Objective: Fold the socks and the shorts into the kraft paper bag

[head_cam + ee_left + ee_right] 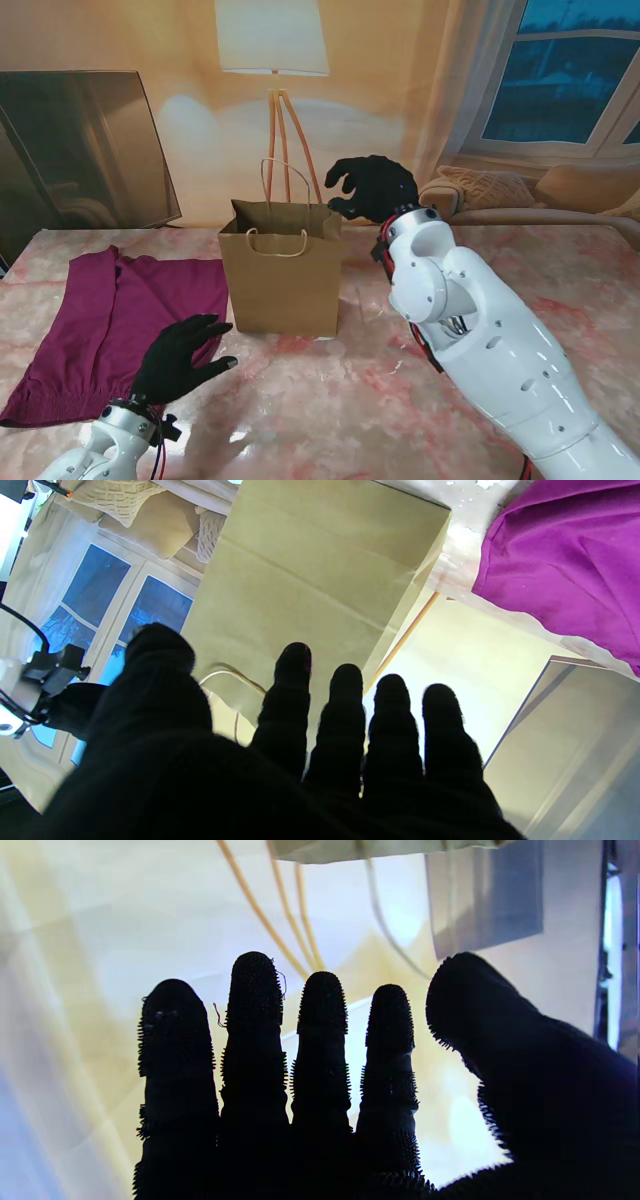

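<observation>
From the stand, the upright kraft paper bag (280,280) sits mid-worktop (330,410); magenta shorts (110,330) lie flat left of it, beside the splayed, empty left hand (180,358). The right hand (373,187) hovers half-curled by the bag's rim. The left wrist view shows the bag's creased paper; the right wrist view shows its looped cord handle (385,920).

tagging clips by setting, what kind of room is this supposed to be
Probably a staged living room, maybe a printed backdrop: a floor lamp stands behind the table, a sofa with cushions sits under a window, and a dark screen leans at the left. The marble-look table holds the work.
</observation>
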Controlling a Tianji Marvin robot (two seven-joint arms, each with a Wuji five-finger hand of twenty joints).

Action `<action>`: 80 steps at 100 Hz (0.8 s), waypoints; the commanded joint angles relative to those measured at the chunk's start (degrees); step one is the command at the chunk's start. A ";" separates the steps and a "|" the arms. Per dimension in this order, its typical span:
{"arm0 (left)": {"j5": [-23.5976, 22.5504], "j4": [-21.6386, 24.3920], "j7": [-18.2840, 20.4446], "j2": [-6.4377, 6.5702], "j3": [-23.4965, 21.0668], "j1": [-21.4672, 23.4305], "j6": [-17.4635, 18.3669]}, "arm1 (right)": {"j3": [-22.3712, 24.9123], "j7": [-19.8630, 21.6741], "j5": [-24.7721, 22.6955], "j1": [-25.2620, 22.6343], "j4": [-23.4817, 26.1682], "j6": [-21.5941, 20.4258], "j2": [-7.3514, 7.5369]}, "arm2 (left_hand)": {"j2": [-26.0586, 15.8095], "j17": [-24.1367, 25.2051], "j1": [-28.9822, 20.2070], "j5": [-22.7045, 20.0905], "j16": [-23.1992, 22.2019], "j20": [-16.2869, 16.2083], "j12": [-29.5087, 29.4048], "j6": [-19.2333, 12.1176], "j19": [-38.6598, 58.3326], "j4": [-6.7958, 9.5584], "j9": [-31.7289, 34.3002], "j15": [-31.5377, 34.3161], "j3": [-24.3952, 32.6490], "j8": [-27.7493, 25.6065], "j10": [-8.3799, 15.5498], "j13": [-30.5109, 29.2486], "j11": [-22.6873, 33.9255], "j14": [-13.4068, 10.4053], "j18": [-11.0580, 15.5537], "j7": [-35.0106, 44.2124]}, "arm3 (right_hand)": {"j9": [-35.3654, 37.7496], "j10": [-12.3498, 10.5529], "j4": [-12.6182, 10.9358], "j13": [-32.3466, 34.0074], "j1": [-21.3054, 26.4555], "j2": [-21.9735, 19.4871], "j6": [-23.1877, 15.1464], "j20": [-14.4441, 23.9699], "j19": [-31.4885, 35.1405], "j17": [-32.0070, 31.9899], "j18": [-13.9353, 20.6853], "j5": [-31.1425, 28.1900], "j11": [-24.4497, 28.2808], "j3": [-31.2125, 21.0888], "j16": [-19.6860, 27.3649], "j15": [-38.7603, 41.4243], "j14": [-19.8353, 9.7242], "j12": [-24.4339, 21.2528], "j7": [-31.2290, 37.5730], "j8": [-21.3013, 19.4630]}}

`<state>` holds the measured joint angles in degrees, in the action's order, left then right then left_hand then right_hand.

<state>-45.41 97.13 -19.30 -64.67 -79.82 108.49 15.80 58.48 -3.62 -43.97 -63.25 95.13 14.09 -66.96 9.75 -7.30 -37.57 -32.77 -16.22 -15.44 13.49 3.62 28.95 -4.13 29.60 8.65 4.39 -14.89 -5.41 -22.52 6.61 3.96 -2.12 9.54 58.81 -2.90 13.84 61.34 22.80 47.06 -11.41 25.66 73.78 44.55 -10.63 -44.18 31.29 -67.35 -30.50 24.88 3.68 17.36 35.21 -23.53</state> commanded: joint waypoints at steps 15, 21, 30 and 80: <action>-0.03 0.49 0.15 0.06 1.02 -0.50 -0.46 | 4.53 2.12 -3.43 -3.65 -0.62 -0.58 2.76 | -0.88 0.36 -1.09 -0.52 0.61 0.07 -0.55 -0.75 -0.53 3.13 -1.46 -0.84 -0.70 -0.57 1.65 1.64 -1.03 -1.88 1.09 0.35 | -2.04 -0.73 -3.87 -2.18 2.10 -6.76 -0.31 -0.51 -7.71 -4.91 2.14 1.79 -0.98 -0.83 1.52 -2.94 -0.55 -0.80 -0.50 0.72; -0.03 0.51 0.22 0.07 1.28 -0.65 -0.61 | 5.23 2.64 -3.55 -4.29 -1.66 -0.54 2.98 | -0.87 0.39 -1.07 -0.55 0.61 0.07 -0.54 -0.78 -0.53 3.13 -1.44 -0.84 -0.69 -0.57 1.65 1.64 -1.02 -1.88 1.11 0.37 | -2.28 -0.59 -1.91 -2.51 3.07 -7.77 -0.31 -0.22 -9.12 -5.21 2.47 1.92 -1.12 -0.34 1.68 -3.28 -0.49 -0.83 0.01 2.06; -0.04 0.59 0.37 0.10 1.60 -0.84 -0.81 | 5.40 2.42 -3.55 -4.78 -4.21 -0.50 3.10 | -0.86 0.39 -1.10 -0.52 0.61 0.06 -0.54 -0.79 -0.51 3.13 -1.46 -0.83 -0.64 -0.57 1.64 1.65 -1.02 -1.93 1.08 0.35 | -2.47 -0.33 -1.07 -2.87 3.54 -8.20 -0.27 -0.39 -10.35 -5.31 2.90 2.05 -1.18 -0.19 1.92 -3.58 -0.33 -0.84 0.83 3.15; 0.23 0.49 1.30 0.22 2.15 -0.98 -1.38 | -4.62 -2.10 0.86 0.49 -25.14 -1.23 1.97 | -0.90 0.42 -1.27 -0.58 0.60 0.06 -0.53 -0.81 -0.51 3.13 -1.43 -0.81 -0.44 -0.59 1.63 1.64 -0.99 -1.88 1.16 0.42 | -6.64 0.62 0.73 -7.10 8.78 -15.46 0.52 -6.08 -15.79 -6.03 5.62 4.95 -4.66 0.29 6.43 -7.68 -0.68 -2.00 6.18 8.98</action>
<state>-45.37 97.47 -18.06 -64.54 -77.90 107.44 14.56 54.49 -5.91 -43.31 -62.76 71.49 12.52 -63.99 9.75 -7.29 -37.57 -32.77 -16.22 -15.44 13.49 3.62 28.95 -4.13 29.60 8.65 4.39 -14.89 -5.41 -22.52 6.61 3.94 -2.12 9.54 54.63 -2.89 13.02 56.49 30.15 33.68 -11.33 21.35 59.02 39.35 -7.06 -40.83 27.33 -67.29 -25.44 18.81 3.64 15.95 41.10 -15.59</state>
